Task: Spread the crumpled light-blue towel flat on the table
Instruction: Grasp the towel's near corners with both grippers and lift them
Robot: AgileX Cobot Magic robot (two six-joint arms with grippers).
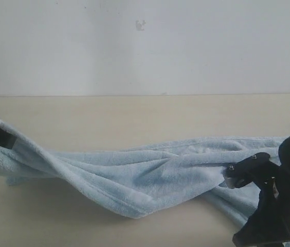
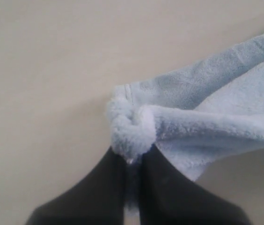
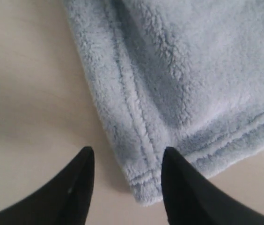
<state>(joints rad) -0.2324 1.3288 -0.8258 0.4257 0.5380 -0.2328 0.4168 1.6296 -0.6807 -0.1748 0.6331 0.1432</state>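
Towel [image 1: 150, 172] first: it lies on the tabletop [image 1: 134, 113] as a long twisted band across the lower half of the exterior frame. It runs from the left edge to the lower right and is rumpled and folded over itself through the middle.

At the left edge, your left end effector [image 2: 133, 157] is clenched on a bunched corner of the cloth. In the wrist picture the pile bulges out just above the pinched tips. That end looks lifted off the surface, though I can't tell how far.

At the lower right, your right end effector [image 3: 127, 157] is released. Its two fingers [image 3: 80, 183] stand apart on either side of a stitched hem [image 3: 132, 122] corner that lies flat on the tabletop. Whether the tips already touch the cloth can't be told.

The step in hand seems to be taking that second corner:

- Bring the tips low enough that both hem lines pass between them.
- Close on the doubled edge itself, not on loose pile, which would likely slip.
- Check that you have a single layer.
- Draw the two ends apart evenly and low, so the central twist unrolls instead of tightening.
- Pull gently, because the left grip holds a wad rather than a clean edge and may give way.
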